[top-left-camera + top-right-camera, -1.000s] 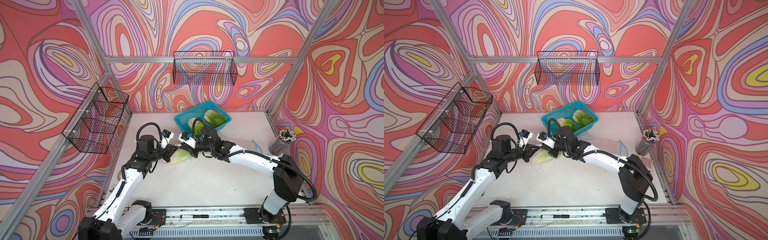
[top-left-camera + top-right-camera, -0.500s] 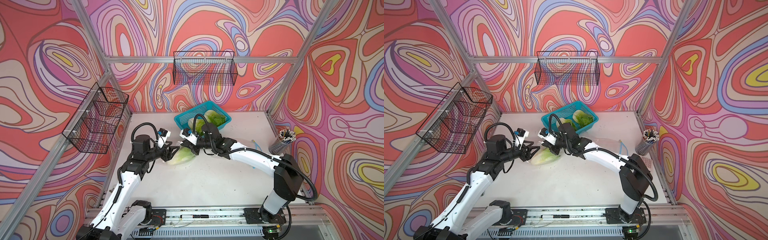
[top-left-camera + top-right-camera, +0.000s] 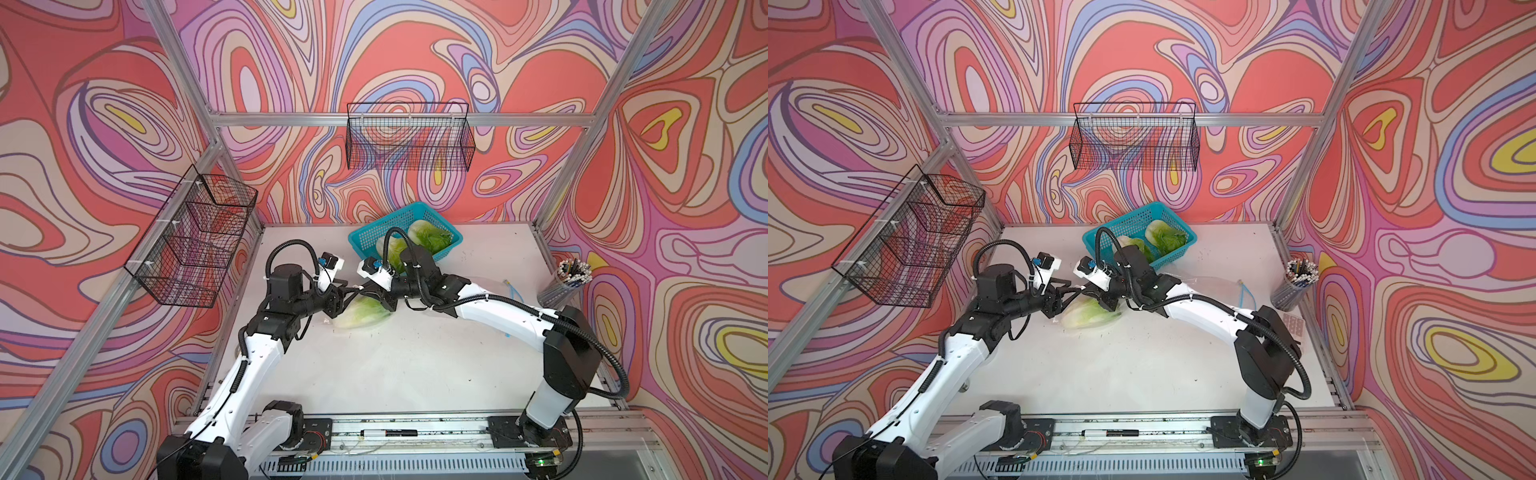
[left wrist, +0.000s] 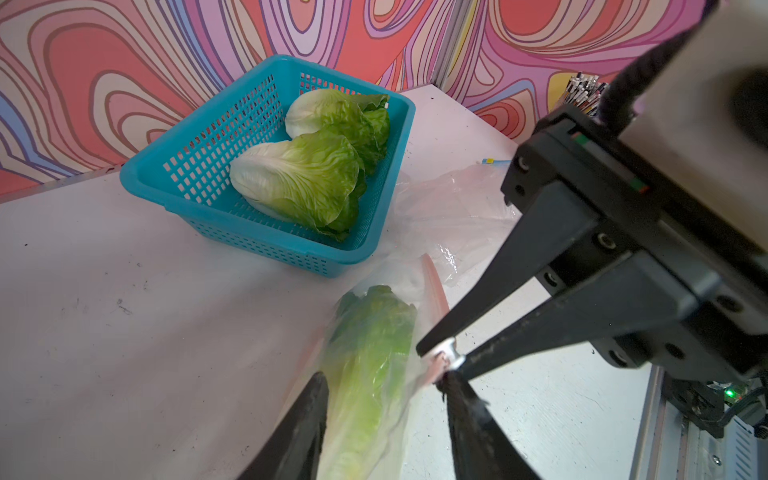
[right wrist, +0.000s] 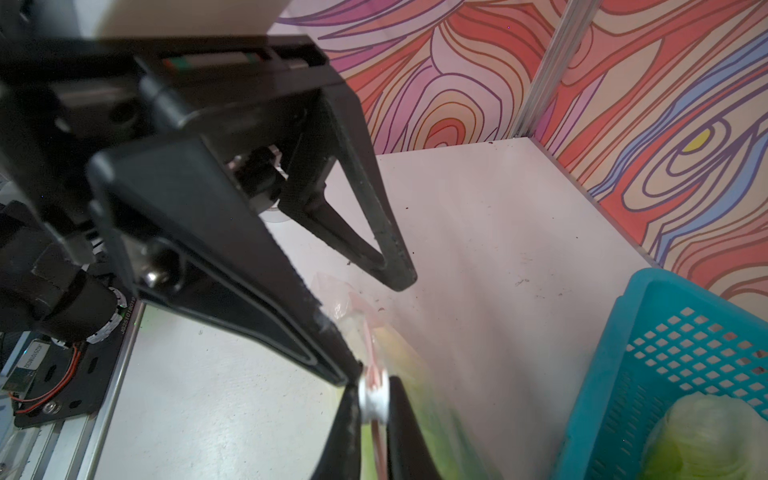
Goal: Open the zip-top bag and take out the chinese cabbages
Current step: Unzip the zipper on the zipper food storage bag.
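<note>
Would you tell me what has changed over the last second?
The left gripper, shut a second ago, opened, drew back and has come forward again, open astride the bag's zip edge. The right gripper stays pinched on the bag's slider; cabbage and basket have not moved.

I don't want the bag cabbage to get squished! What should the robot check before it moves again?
1. Slider grip: right pincer shut on the zip slider: ok.
2. Other arm ready: left pincer open, straddling the bag's zip edge: ok.
3. Mouth of the zip-top bag open wide enough: cannot tell.
4. Bagged cabbage out of the bag: not ok, it is inside.
5. Room in the blue basket beside its two cabbages: ok.
</note>
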Robot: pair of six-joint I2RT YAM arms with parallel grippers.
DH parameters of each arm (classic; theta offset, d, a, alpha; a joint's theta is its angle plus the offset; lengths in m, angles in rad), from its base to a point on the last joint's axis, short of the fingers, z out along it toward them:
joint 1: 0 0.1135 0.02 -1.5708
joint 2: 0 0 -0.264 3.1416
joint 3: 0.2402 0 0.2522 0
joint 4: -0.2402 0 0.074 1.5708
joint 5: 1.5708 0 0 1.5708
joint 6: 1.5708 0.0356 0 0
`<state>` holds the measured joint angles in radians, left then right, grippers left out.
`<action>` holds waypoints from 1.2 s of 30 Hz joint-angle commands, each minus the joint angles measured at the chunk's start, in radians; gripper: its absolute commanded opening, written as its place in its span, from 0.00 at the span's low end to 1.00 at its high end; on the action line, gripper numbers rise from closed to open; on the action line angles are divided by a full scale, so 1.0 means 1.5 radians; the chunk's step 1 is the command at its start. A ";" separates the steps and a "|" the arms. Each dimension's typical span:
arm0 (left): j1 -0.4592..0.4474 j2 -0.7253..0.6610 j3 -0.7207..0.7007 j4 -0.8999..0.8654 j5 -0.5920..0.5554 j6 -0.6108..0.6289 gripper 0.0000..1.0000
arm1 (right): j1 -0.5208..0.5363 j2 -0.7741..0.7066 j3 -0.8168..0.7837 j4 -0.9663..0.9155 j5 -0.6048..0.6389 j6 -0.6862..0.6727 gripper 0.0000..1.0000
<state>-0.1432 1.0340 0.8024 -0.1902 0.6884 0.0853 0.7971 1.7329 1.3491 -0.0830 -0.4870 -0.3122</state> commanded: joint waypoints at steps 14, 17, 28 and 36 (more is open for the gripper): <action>0.002 0.025 0.023 0.036 0.060 0.020 0.13 | 0.001 0.015 0.036 -0.015 -0.024 -0.007 0.04; 0.002 0.022 0.021 0.035 0.059 0.023 0.03 | 0.001 0.015 0.036 -0.014 -0.024 -0.006 0.04; 0.005 -0.008 -0.010 0.091 0.018 -0.004 0.00 | 0.000 0.015 0.030 -0.031 -0.012 -0.012 0.03; 0.018 -0.027 -0.025 0.154 0.009 -0.039 0.00 | -0.018 0.015 0.009 -0.050 -0.004 -0.023 0.03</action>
<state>-0.1371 1.0245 0.7685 -0.0875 0.7353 0.0471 0.7822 1.7485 1.3777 -0.0971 -0.4789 -0.3153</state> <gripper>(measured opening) 0.047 0.093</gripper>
